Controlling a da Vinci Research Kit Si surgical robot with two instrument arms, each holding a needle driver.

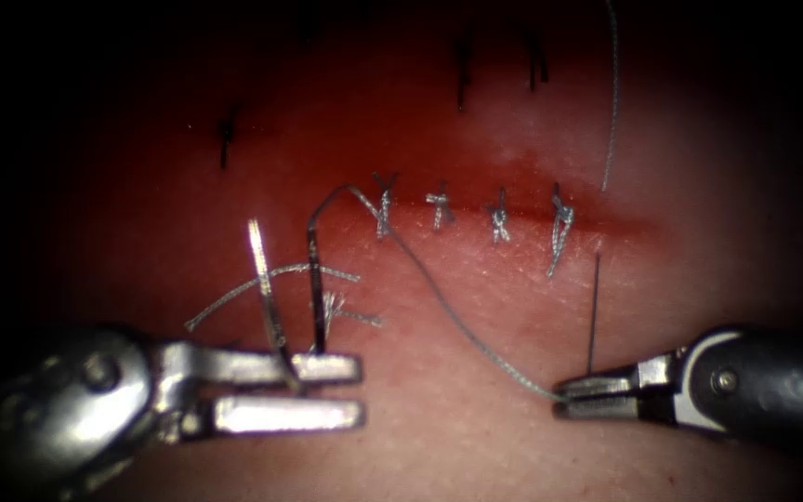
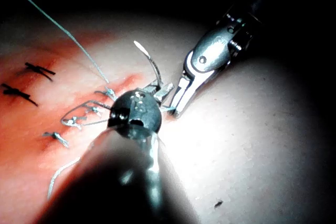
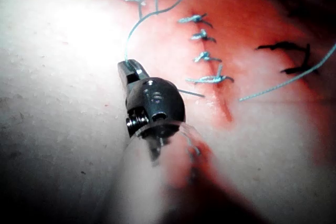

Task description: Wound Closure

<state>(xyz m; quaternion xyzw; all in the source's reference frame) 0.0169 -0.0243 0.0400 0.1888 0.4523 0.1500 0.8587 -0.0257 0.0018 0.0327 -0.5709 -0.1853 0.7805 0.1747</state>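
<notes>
Curved steel needle [image 1: 281, 288] sits clear of the pink tissue [image 1: 476, 437], gripped apparently near mid-curve by the left claw [image 1: 322, 390]; the right claw [image 1: 573, 390] pinches the grey thread [image 1: 457, 321] below the cut [image 1: 597, 218].

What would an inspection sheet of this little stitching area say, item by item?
Surface: tissue, pale, with red fluid around the cut.
Job's things: four knotted stitches along the cut. The needle stands left of them at the left tool's tip, apparently out of the tissue. The thread runs from the needle to the right tool.
Clutter: cut ends of thread by the needle; a loose strand; dark marks.
Grippers: left tool touches the needle, grip unclear; right tool shut on the thread.
Cables: nothing seen.
Surroundings: dark.
</notes>
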